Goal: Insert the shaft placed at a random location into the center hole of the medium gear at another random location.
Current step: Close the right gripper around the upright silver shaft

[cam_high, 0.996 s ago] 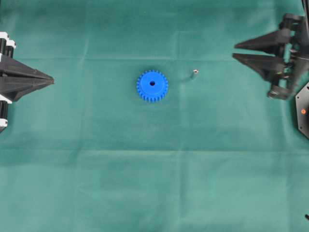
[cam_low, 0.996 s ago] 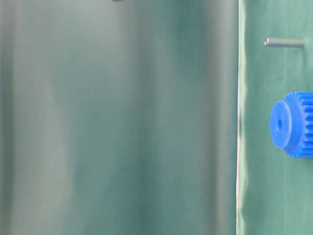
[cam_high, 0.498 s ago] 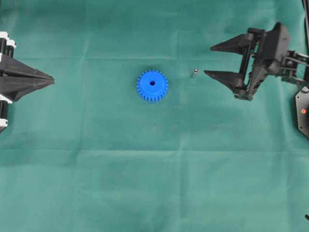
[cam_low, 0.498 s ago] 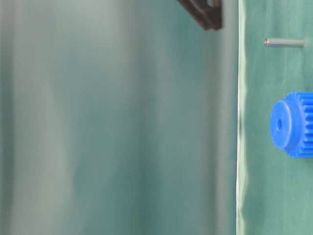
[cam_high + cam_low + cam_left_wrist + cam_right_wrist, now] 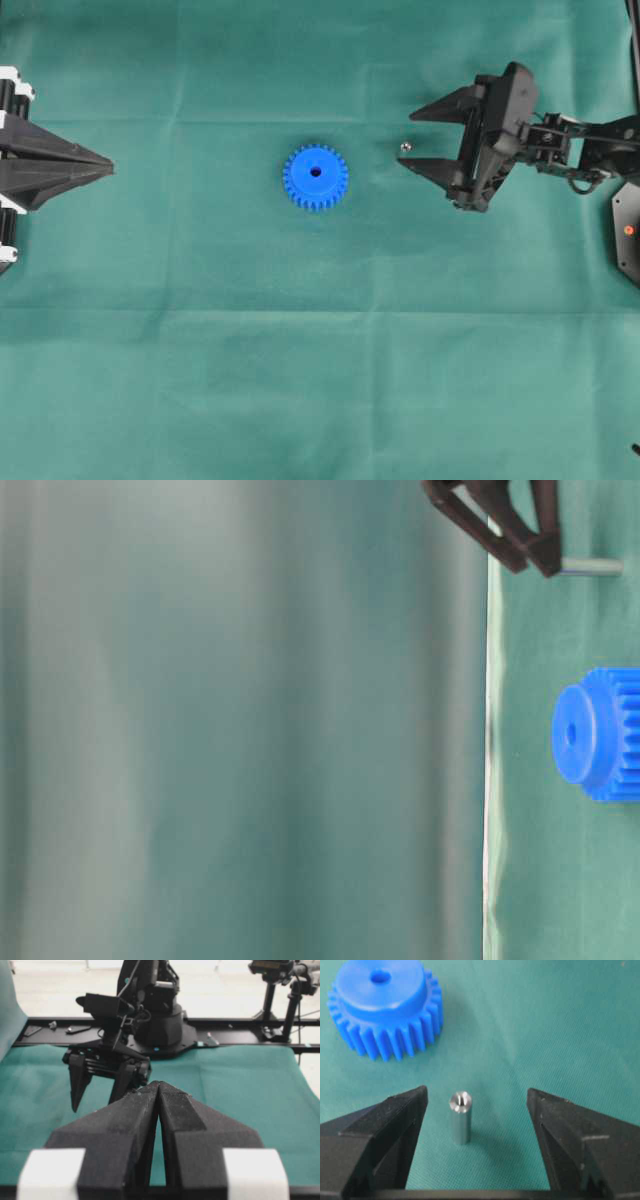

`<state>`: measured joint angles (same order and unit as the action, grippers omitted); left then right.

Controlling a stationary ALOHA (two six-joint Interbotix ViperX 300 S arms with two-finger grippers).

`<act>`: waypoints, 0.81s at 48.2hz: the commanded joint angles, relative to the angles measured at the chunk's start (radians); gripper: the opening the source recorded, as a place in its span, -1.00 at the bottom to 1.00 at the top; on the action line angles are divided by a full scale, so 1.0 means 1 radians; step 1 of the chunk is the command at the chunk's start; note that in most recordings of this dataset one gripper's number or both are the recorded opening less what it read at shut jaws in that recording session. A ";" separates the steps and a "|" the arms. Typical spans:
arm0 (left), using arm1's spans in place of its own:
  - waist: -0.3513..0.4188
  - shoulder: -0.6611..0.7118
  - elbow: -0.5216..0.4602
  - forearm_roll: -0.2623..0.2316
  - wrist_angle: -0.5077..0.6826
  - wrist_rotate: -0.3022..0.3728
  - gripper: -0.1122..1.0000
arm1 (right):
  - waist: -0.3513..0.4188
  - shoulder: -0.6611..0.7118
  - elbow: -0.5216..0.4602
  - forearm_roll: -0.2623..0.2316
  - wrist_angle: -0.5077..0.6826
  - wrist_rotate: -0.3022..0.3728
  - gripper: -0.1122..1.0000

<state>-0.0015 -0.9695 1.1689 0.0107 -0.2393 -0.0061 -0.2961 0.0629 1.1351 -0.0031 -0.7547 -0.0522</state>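
The blue medium gear (image 5: 315,177) lies flat mid-table with its center hole (image 5: 316,172) facing up. The silver shaft (image 5: 405,147) stands upright to its right. My right gripper (image 5: 406,140) is open, with one finger on each side of the shaft and not touching it. In the right wrist view the shaft (image 5: 460,1117) stands between the open jaws of the right gripper (image 5: 476,1091), nearer the left finger, with the gear (image 5: 385,1007) beyond. My left gripper (image 5: 108,166) is shut and empty at the left edge, as the left wrist view (image 5: 158,1083) also shows.
A green cloth (image 5: 320,380) covers the table. The right arm's black base (image 5: 160,1020) stands at the far side of the left wrist view, on a black rail. A black mount (image 5: 628,230) sits at the overhead view's right edge.
My right gripper has moved left from the right edge to the shaft and now straddles it. The shaft, the gear and the left arm have not moved.
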 commanded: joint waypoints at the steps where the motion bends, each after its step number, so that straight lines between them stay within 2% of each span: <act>1: -0.002 0.006 -0.015 0.003 -0.003 0.000 -0.80 | -0.006 0.015 -0.020 0.008 -0.018 -0.008 0.74; 9: 0.000 0.008 -0.015 0.003 -0.003 0.000 -0.80 | -0.005 0.031 -0.023 0.012 -0.031 -0.008 0.72; 15: 0.000 0.006 -0.015 0.003 -0.003 0.000 -0.80 | -0.006 0.031 -0.023 0.012 -0.046 -0.008 0.61; 19: 0.000 0.006 -0.015 0.003 -0.003 0.000 -0.80 | -0.005 0.031 -0.023 0.012 -0.051 -0.008 0.40; 28: 0.000 0.006 -0.015 0.003 -0.003 0.000 -0.80 | -0.006 0.031 -0.020 0.000 -0.043 -0.009 -0.48; 39: -0.002 0.006 -0.015 0.003 0.003 0.000 -0.80 | 0.002 0.029 -0.023 -0.003 -0.037 -0.006 -0.52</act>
<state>-0.0015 -0.9695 1.1704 0.0107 -0.2347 -0.0061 -0.2961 0.1028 1.1244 -0.0031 -0.7885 -0.0522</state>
